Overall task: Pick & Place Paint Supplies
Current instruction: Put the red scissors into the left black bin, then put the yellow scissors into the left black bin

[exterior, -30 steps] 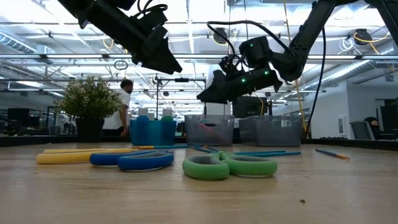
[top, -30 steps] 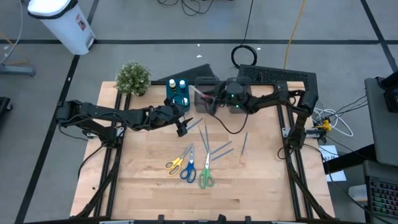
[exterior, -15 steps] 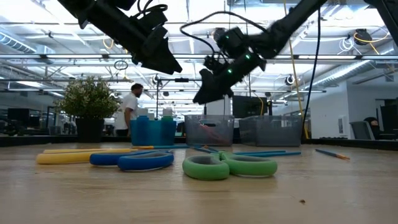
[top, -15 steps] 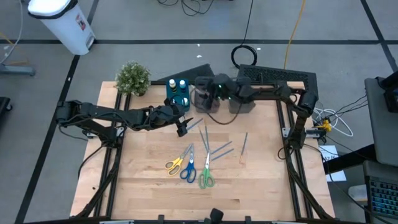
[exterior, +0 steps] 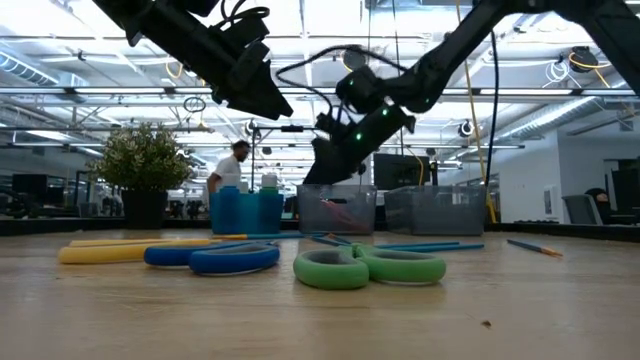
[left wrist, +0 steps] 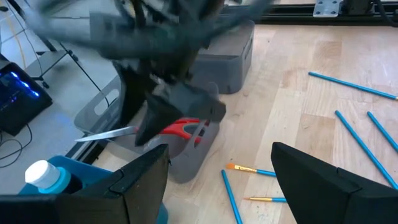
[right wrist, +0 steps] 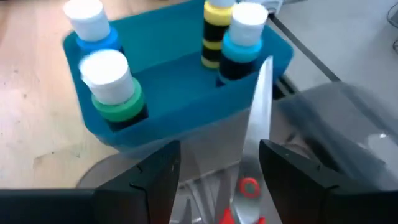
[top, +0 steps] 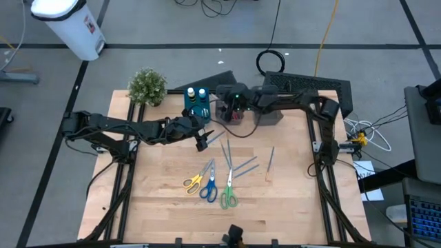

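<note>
Shifted leftward over clear bin: right gripper, jaws apart, red scissors dropped inside, blades poking over rim; left gripper waiting, jaws apart, empty; risk: blades snagging retreating fingers, tipping bin against blue bottle bin.
</note>
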You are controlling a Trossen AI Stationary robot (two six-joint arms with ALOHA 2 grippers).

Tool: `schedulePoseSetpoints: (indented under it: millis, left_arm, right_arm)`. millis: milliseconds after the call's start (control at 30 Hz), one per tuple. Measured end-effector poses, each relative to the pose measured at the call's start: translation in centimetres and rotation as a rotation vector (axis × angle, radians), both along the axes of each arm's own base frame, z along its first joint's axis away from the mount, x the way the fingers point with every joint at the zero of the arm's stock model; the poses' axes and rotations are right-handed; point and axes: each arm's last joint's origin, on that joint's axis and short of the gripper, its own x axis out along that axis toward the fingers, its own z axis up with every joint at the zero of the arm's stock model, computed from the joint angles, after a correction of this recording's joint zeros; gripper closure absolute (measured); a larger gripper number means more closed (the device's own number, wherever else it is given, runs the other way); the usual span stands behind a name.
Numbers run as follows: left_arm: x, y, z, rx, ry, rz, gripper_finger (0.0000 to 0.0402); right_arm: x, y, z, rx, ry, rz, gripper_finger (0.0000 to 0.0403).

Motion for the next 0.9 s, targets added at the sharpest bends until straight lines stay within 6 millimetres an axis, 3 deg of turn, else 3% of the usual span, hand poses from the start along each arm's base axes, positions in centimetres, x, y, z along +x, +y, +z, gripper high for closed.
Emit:
schedulePoseSetpoints:
  millis: [167,367,633,767,900]
  left_arm:
    - [0.0,-0.1,0.0,-0.002,-0.001,-0.004,0.0117]
    - [0.0,-0.1,0.0,-0.003,0.001,-0.003,0.0117]
    - [0.0,-0.1,-0.1,-0.006,0.006,-0.001,0.0117]
    - [0.0,-0.1,-0.1,-0.013,0.004,-0.005,0.0117]
    - [0.0,-0.2,-0.1,-0.035,-0.001,-0.026,0.0117]
  right_arm:
    - [0.3,-0.6,-1.6,-0.005,0.008,-0.04,0.0195]
    - [0.2,-0.6,-1.7,-0.03,0.026,-0.075,0.02]
    - [0.2,-0.7,-1.7,-0.026,0.024,-0.081,0.0247]
    - [0.0,-0.2,-0.6,-0.026,0.028,-0.073,0.0258]
    - [-0.5,1.1,2.4,-0.036,0.005,-0.053,0.0256]
